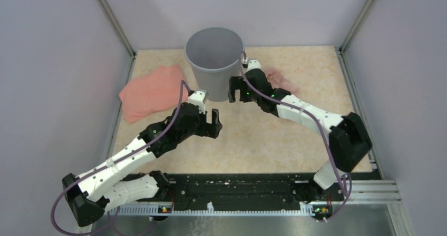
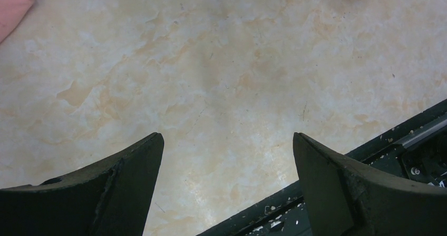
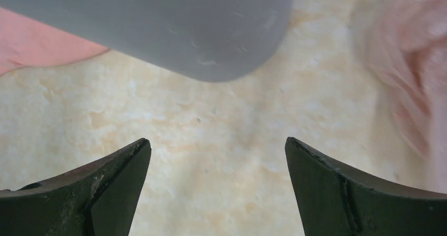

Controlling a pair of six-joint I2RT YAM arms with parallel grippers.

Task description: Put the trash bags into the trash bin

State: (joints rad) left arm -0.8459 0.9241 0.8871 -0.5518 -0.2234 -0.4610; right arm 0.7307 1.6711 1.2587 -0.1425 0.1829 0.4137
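Observation:
The grey trash bin (image 1: 214,57) stands upright at the back middle of the table. A crumpled pale-pink trash bag (image 1: 282,79) lies on the table right of the bin, partly behind my right arm; in the right wrist view it (image 3: 411,62) is blurred at the right edge. My right gripper (image 1: 235,90) hangs open just in front of the bin's base (image 3: 174,25), with nothing between its fingers (image 3: 216,139). My left gripper (image 1: 213,124) is open and empty over bare table (image 2: 226,136), a little nearer than the bin.
A folded salmon-pink sheet (image 1: 153,91) lies flat left of the bin; its corner shows in the left wrist view (image 2: 13,4). The black base rail (image 1: 237,186) runs along the near edge. Grey walls enclose the table on three sides.

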